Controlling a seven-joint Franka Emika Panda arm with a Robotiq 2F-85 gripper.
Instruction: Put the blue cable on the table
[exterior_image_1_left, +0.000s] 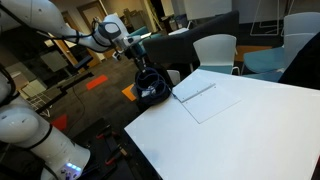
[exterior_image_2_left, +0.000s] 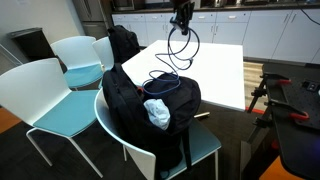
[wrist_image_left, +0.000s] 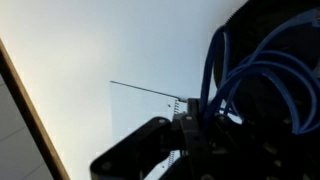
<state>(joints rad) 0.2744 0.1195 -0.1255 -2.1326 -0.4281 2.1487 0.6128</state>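
The blue cable hangs in loose loops from my gripper, and its lower end trails down onto the black bag that sits on a chair. In the wrist view the blue strands run up between the dark jaws. The gripper is shut on the cable, above the bag and by the edge of the white table. In an exterior view the gripper hovers over the bag, left of the table.
A pale spiral-bound sheet lies on the table near the bag; it also shows in the wrist view. White and teal chairs stand around, and a second black bag sits on one. My mounting cart stands beside the table.
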